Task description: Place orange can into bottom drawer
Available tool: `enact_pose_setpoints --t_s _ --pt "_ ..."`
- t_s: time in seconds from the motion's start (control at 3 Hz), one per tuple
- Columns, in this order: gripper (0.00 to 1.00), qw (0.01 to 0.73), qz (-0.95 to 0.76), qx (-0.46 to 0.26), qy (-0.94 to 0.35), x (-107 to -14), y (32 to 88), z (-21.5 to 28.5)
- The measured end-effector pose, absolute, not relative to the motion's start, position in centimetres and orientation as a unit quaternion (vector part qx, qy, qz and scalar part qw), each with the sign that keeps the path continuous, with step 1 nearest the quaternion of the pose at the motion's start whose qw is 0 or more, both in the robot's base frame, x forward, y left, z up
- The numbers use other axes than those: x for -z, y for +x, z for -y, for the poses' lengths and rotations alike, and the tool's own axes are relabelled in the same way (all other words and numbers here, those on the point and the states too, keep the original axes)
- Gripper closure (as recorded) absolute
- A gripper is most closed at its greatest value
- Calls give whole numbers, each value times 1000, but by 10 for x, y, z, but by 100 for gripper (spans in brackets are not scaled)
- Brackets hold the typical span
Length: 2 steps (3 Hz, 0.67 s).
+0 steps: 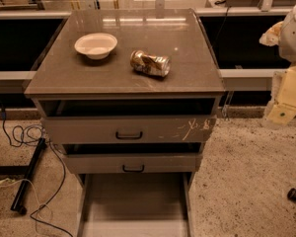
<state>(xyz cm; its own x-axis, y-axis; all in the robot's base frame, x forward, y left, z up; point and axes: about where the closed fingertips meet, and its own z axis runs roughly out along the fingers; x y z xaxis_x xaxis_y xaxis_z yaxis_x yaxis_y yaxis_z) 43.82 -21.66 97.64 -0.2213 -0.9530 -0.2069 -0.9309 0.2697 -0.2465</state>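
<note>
Atop the cabinet (182,78) I see the can (150,63) lying on its side, right of the bowl (95,45). Below, the bottom drawer (135,201) stands pulled out. My gripper (286,100) hangs at far right, well apart; its state I cannot tell.

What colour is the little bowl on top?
White bowl, camera view, beside the orange can; gripper hangs at the picture's right edge.

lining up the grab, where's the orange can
In the camera view the dented shiny orange metal can lies on the grey cabinet top, right of the round white bowl; the pale gripper hangs at the far right, beyond the cabinet.
</note>
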Motion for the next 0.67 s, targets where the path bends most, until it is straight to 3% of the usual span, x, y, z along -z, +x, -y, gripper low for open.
enact_pose_setpoints --t_s 0.67 --pt "0 169 -777 28 -606 -978 449 211"
